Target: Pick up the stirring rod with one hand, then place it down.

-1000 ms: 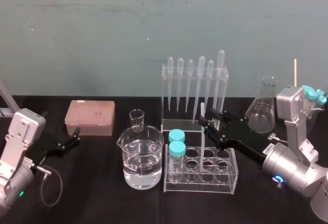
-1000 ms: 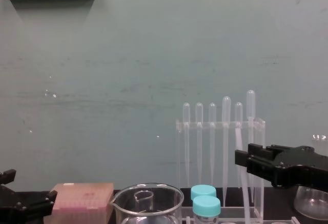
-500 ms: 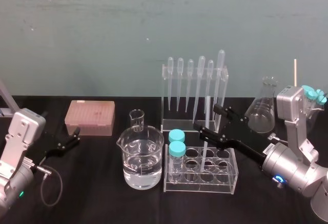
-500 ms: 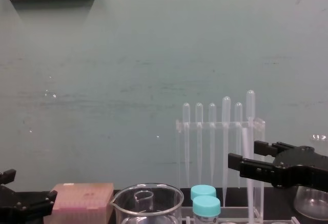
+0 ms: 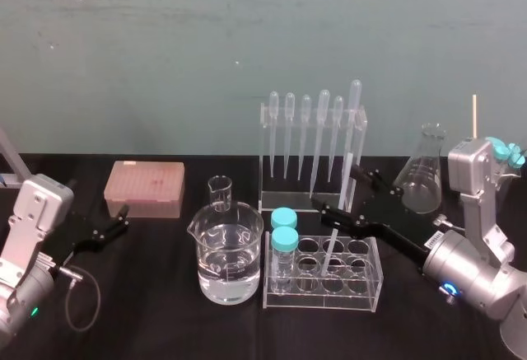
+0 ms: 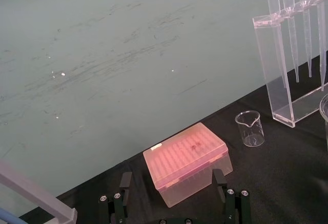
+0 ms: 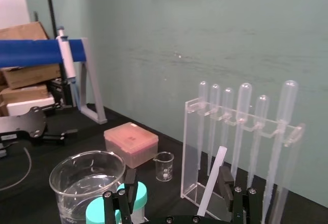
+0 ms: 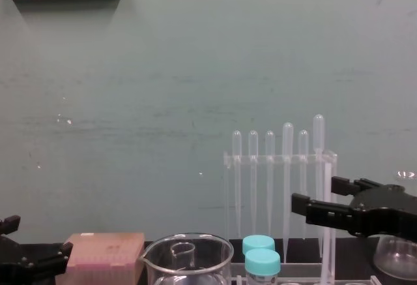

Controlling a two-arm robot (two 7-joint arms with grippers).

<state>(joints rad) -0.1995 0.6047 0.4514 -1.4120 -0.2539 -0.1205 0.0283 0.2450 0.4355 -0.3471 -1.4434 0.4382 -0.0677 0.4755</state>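
Now let go of (one second ago clamped upright): stirring rod (image 5: pixel 332 249) standing slanted in a well of the test-tube rack (image 5: pixel 362 296), just beside one finger of the right gripper (image 5: pixel 333 185). Jaws spread wide either side of it, gripping nothing. Reads as placed down, leaving only a clean retreat without knocking it. Left gripper (image 5: pixel 122 217) parked far left, jaws likewise apart.

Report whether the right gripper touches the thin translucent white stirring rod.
Cannot tell. Right wrist view: the stirring rod leans beside one finger of the open right gripper; neither gap nor contact is plain.
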